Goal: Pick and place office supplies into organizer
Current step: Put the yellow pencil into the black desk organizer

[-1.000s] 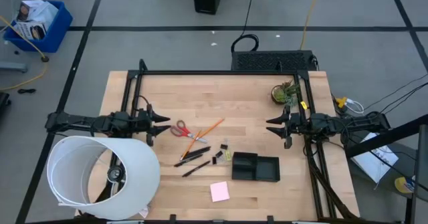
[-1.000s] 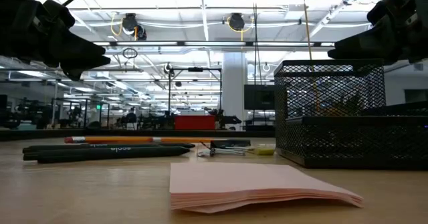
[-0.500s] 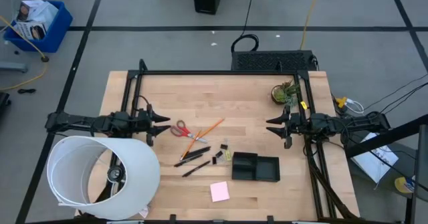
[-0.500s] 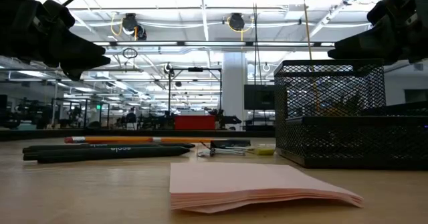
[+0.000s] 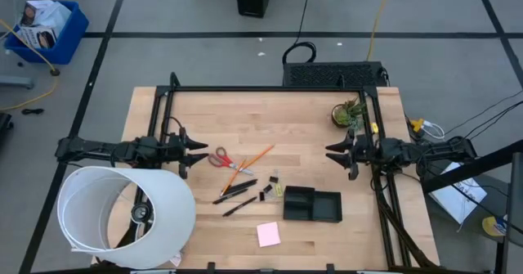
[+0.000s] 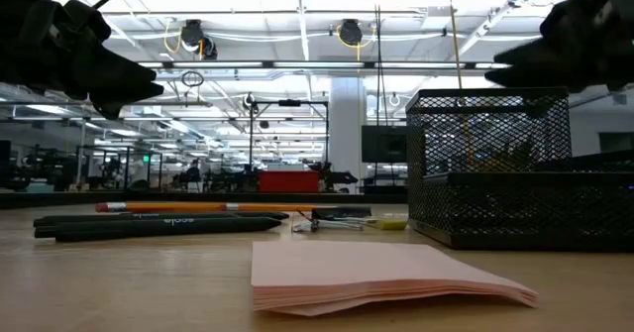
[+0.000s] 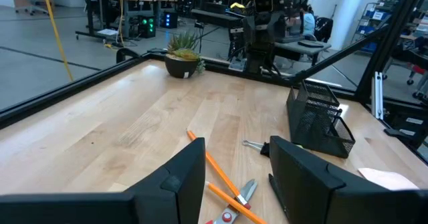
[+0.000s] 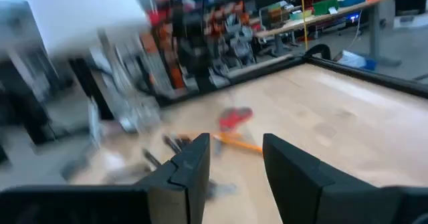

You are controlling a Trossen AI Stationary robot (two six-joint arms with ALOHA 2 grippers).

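Both arms hover at the table's sides, holding nothing.

We can make out the clips beside the organizer, but the right wrist view is smeared. Scissors, pencil and pens lie mid-table, near the left gripper, well apart from the right gripper; the pink pad lies near the table's front edge. Both jaws stand parted, empty.
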